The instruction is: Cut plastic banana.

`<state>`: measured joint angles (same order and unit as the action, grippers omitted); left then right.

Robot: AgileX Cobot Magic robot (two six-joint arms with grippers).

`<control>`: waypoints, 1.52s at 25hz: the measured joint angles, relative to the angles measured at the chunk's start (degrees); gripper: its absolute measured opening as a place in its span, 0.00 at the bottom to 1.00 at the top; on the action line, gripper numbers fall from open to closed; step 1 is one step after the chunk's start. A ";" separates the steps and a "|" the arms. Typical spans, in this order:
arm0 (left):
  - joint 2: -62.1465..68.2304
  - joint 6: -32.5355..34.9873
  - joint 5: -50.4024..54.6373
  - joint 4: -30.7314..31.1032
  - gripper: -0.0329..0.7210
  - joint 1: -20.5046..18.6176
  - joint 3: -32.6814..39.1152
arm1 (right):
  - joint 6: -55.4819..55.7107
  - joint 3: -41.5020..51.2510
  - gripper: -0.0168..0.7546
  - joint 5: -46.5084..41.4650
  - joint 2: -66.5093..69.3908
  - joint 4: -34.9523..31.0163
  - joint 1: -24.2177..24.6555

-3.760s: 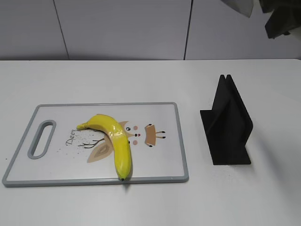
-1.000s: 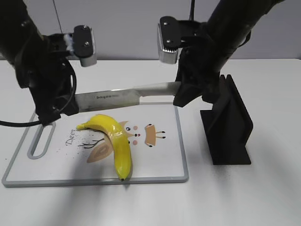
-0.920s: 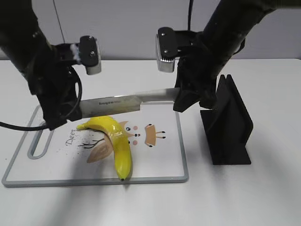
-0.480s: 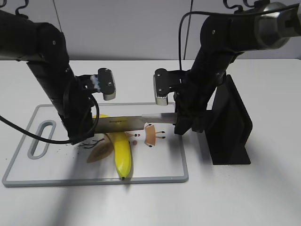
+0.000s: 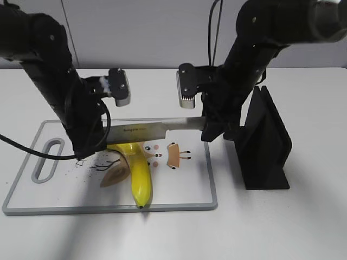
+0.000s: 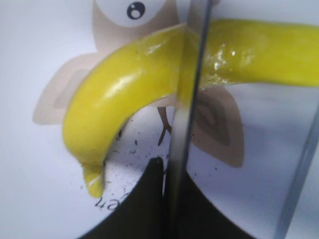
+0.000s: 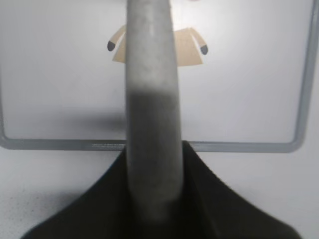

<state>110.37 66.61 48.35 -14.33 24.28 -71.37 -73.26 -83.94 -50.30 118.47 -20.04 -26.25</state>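
Two arms hold one knife (image 5: 154,129) level over the cutting board (image 5: 184,187), which lies on the front-left part of the desk (image 5: 282,227). The right hand (image 5: 212,130) is clamped on the handle end. The left hand (image 5: 97,142) sits at the blade's tip end, and its wrist view shows a dark finger (image 6: 149,199) against the blade, so we take it to be gripping the tip, though we cannot see both fingers. The plastic banana (image 5: 135,168) lies on the board, stem toward the desk's left edge and dark tip toward the front edge. In the left wrist view the blade edge (image 6: 192,89) crosses the banana's (image 6: 134,84) seam.

We judge the cutting step to be in hand. The next move calls for both arms to lift the knife back up; when cutting, uneven pressure could roll the banana aside. A black knife stand (image 5: 263,143) waits toward the desk's right edge.
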 joint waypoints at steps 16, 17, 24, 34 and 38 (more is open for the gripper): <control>-17.41 -0.37 7.93 -0.47 0.03 0.17 0.02 | -0.04 0.00 0.28 -5.16 -14.14 -2.13 -0.28; -17.41 -0.37 7.93 -0.47 0.03 0.17 0.02 | -0.04 0.00 0.28 -5.16 -14.14 -2.13 -0.35; -17.41 -0.67 6.08 -1.15 0.27 0.17 0.02 | 0.24 0.00 0.27 -5.19 -14.14 -2.63 -0.35; -18.20 -1.01 3.81 -3.25 0.89 0.27 0.02 | 1.52 0.00 0.27 -2.96 -14.14 -3.90 -0.35; -20.55 -1.01 0.31 -0.90 0.89 0.27 0.02 | 1.88 0.00 0.27 -2.55 -14.14 -3.82 -0.35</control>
<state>89.82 65.60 48.65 -15.22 24.56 -71.35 -71.38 -83.94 -52.85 104.33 -23.86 -26.61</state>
